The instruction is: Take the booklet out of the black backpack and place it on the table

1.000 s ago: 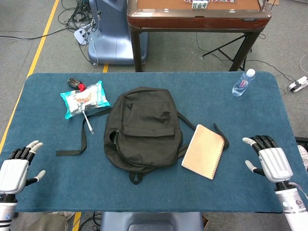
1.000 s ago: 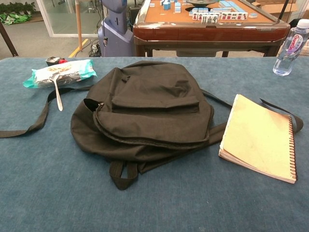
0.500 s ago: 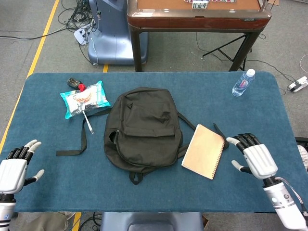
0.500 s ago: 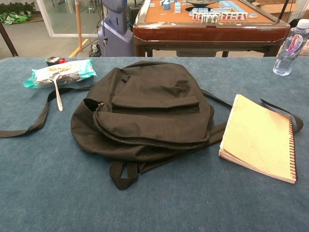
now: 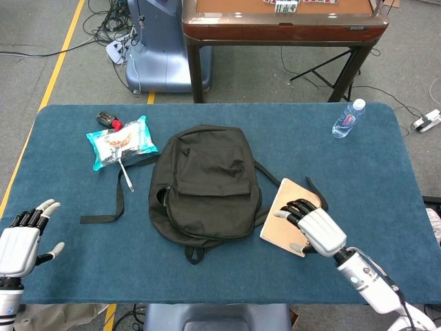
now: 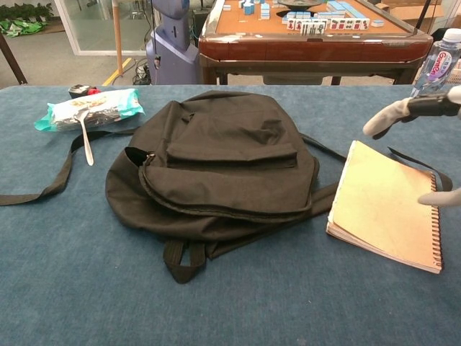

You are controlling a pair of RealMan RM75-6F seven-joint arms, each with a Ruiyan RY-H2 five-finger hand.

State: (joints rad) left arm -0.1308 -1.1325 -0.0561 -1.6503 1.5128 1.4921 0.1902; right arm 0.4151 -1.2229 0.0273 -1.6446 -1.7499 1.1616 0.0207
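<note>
The black backpack [image 5: 207,183] [image 6: 223,155] lies flat in the middle of the blue table. Just right of it, on the table, lies the tan spiral-bound booklet [image 5: 281,212] [image 6: 382,205]. My right hand [image 5: 310,227] [image 6: 432,107] hovers over the booklet's right half with its fingers spread, holding nothing; I cannot tell whether it touches the cover. My left hand [image 5: 21,241] sits at the table's near left corner, fingers apart and empty, far from both objects. The chest view does not show it.
A water bottle [image 5: 348,118] [image 6: 436,61] stands at the far right. A snack packet [image 5: 120,140] [image 6: 94,108] and a spoon [image 5: 125,172] [image 6: 85,137] lie far left, beside a backpack strap [image 5: 117,200]. A brown game table [image 5: 282,24] stands beyond.
My right hand has swept left from the table's near right edge to above the booklet. The left hand, backpack and booklet have stayed put.
</note>
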